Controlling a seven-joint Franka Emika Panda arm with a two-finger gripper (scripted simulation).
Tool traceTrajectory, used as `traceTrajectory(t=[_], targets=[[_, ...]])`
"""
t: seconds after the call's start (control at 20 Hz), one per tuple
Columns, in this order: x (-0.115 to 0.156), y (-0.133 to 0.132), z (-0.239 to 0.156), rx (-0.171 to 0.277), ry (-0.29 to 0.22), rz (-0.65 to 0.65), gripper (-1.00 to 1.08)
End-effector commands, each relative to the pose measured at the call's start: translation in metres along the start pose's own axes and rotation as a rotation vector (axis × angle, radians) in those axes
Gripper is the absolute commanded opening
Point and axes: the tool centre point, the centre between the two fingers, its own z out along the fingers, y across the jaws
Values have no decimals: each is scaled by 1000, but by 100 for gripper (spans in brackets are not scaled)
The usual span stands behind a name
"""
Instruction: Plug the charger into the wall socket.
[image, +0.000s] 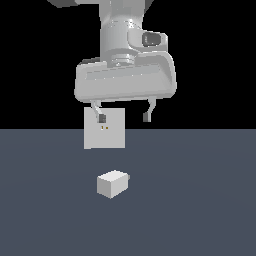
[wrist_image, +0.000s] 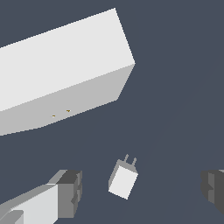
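The charger (image: 113, 183) is a small white block lying on the dark floor, its short grey prongs pointing toward the exterior view's right. In the wrist view the charger (wrist_image: 123, 179) lies between the two fingers, prongs pointing up and slightly right. The wall socket (image: 104, 128) is an upright white square plate with two tiny gold holes, standing behind the charger; in the wrist view the socket (wrist_image: 61, 78) looks like a thick white slab. My gripper (image: 124, 118) hangs open and empty well above the charger. Its fingertips (wrist_image: 70, 192) show dark grey pads.
The dark blue-grey floor (image: 200, 210) spreads around both objects. Black background lies behind the socket. No other objects show.
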Motion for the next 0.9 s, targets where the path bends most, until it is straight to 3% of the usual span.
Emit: traceTrajectory(t=[0.0, 0.85], targets=[[-8, 1, 7, -2, 18, 54, 100], [-49, -1, 47, -16, 117, 358, 100]])
